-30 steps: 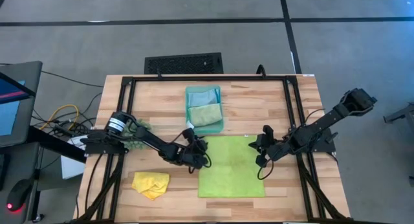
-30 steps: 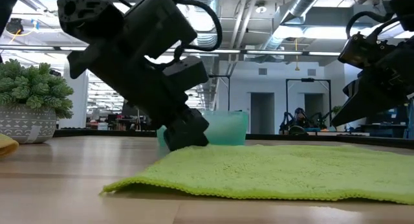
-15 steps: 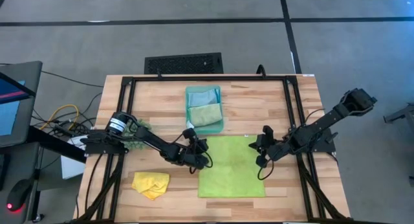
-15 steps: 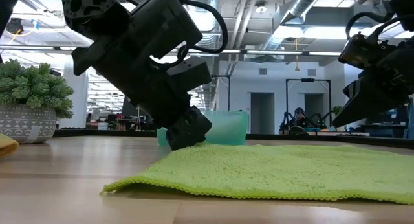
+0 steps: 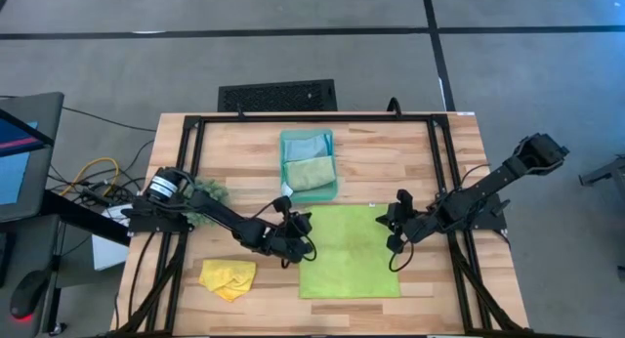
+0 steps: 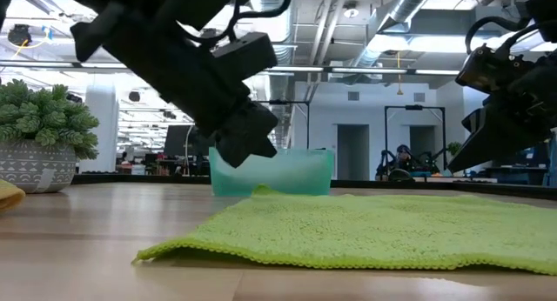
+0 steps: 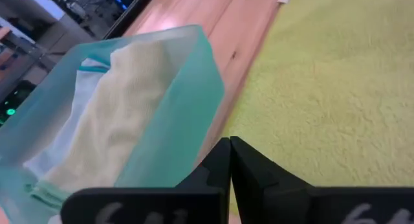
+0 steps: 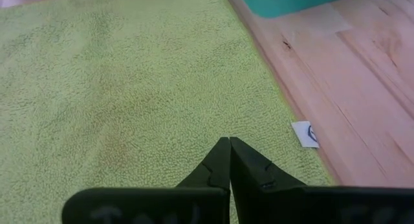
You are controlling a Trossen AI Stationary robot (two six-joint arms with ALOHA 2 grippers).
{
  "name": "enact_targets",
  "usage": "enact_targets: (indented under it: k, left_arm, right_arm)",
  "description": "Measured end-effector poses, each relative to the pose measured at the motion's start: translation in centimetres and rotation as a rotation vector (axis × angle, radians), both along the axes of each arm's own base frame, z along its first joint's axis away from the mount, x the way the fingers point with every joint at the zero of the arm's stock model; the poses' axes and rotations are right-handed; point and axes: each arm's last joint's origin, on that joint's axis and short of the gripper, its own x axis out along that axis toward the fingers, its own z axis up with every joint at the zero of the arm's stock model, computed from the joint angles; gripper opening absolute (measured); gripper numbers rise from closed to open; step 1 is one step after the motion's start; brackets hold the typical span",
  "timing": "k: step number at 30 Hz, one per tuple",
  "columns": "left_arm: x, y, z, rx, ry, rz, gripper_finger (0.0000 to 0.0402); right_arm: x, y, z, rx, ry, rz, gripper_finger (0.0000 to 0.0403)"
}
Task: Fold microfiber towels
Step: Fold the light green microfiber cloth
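Wooden table (image 5: 391, 172): left gripper (image 5: 296, 242) shut and empty above lime green towel (image 5: 350, 255)'s tray-side (image 5: 309, 164) corner, right gripper (image 5: 395, 224) shut at opposite corner, grip unclear; next, probably open left gripper and lower it to grasp the corner.

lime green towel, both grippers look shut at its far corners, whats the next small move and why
Probably open the left gripper and lower it to grasp its corner, as it's empty. The left gripper and right gripper are shut at opposite edges of the flat lime green microfiber towel; the low view shows a small peak of cloth under the left one.
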Motion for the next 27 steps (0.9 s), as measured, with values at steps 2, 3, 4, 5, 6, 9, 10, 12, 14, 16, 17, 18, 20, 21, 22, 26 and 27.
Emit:
enact_targets:
  k: [2,3,4,5,6,9,10,12,14,16,17,18,20,21,22,26,27]
  left_arm:
    - [-0.1,0.1,-0.1,-0.006,0.000,0.006,0.0001]
    - [0.0,0.1,-0.2,-0.021,-0.009,0.013,0.0003]
    - [0.1,0.3,-0.4,-0.041,-0.013,0.018,0.0006]
    - [0.1,0.5,-0.8,-0.057,-0.005,0.021,0.0011]
    - [0.0,0.7,-1.1,-0.069,0.014,0.022,0.0019]
    - [-0.1,1.4,-1.3,-0.107,0.017,0.066,0.0054]
    - [-0.1,1.8,-1.3,-0.122,0.013,0.093,0.0068]
    - [-0.3,2.4,-1.5,-0.151,0.006,0.141,0.0094]
    - [-0.2,2.9,-1.6,-0.190,0.003,0.156,0.0114]
    - [0.1,3.2,-2.1,-0.226,0.011,0.146,0.0126]
    - [0.1,3.3,-2.2,-0.232,0.017,0.144,0.0128]
    - [0.1,3.3,-2.3,-0.231,0.019,0.148,0.0129]
    - [0.6,3.5,-2.8,-0.241,-0.011,0.169,0.0129]
    - [0.4,3.7,-3.1,-0.230,-0.008,0.187,0.0128]
    - [0.4,3.8,-3.2,-0.224,-0.005,0.195,0.0126]
    - [0.9,3.9,-3.6,-0.207,-0.021,0.186,0.0109]
    - [0.9,3.8,-3.6,-0.206,-0.017,0.181,0.0101]
  right_arm:
    - [0.0,0.0,0.0,0.000,0.000,0.000,0.0027]
    - [0.0,0.0,0.0,0.000,0.000,0.000,0.0027]
    - [0.0,0.0,0.0,0.000,0.000,-0.001,0.0027]
    - [0.0,0.0,0.0,0.000,0.000,-0.001,0.0027]
    - [0.0,0.0,0.0,0.000,0.000,-0.001,0.0027]
    - [0.0,0.0,0.0,0.000,0.000,-0.001,0.0027]
    - [0.0,0.0,0.0,0.000,0.000,-0.001,0.0027]
    - [0.0,0.0,0.0,0.000,0.000,-0.001,0.0027]
    - [0.0,0.0,0.0,0.000,0.000,-0.001,0.0027]
    - [0.0,0.0,0.0,0.000,0.000,-0.001,0.0027]
    - [0.0,0.0,0.0,0.001,0.000,-0.001,0.0027]
    - [0.0,0.0,0.0,0.000,0.000,-0.001,0.0027]
    - [0.0,0.0,0.0,0.000,0.001,-0.001,0.0027]
    - [0.0,0.0,0.0,0.000,0.001,-0.001,0.0027]
    - [0.0,0.0,0.0,0.002,-0.002,-0.001,0.0027]
    - [0.0,0.0,0.0,0.000,0.001,-0.001,0.0027]
    - [0.0,0.0,0.0,-0.002,0.004,-0.001,0.0027]
